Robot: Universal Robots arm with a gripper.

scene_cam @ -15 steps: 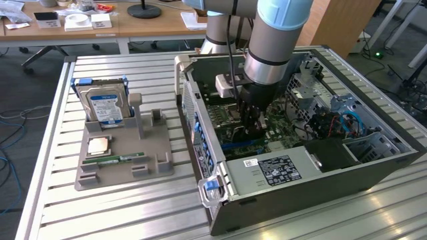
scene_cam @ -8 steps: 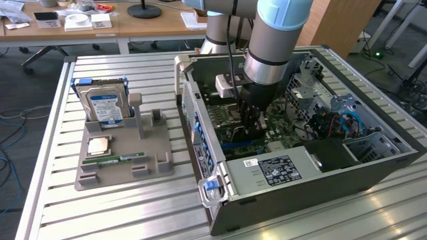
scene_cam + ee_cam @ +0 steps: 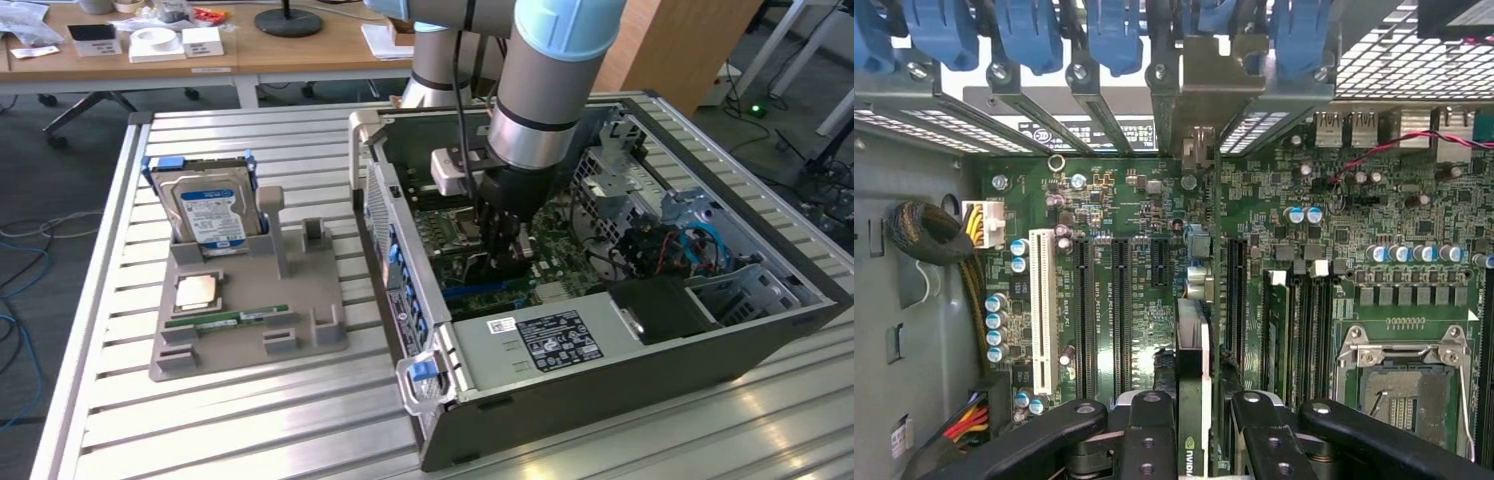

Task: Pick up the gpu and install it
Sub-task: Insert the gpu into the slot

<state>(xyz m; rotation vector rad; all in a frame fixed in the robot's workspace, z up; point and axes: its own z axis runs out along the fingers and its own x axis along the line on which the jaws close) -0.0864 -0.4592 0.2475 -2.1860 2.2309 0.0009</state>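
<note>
1. While the arm is reaching down from above, the open computer case (image 3: 587, 340) is lying on the slatted table (image 3: 267, 420), with the grey parts holder (image 3: 247, 320) sitting beside it at the exterior view's left.
2. The motherboard (image 3: 1154, 200) is lying flat inside the case, its long expansion slots (image 3: 1119, 310) running side by side.
3. The gripper (image 3: 1194, 420) is hanging just above the motherboard, its black fingers (image 3: 1149, 430) closing on the gpu (image 3: 1194, 370).
4. The gpu is standing edge-down over the slot area, its bracket end pointing toward the rear slot covers (image 3: 1094, 90).

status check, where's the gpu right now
Hand shut on gpu, inside the open case. Card edge-down over the motherboard slots. Seating cannot tell. Nothing seen blocking.
</note>
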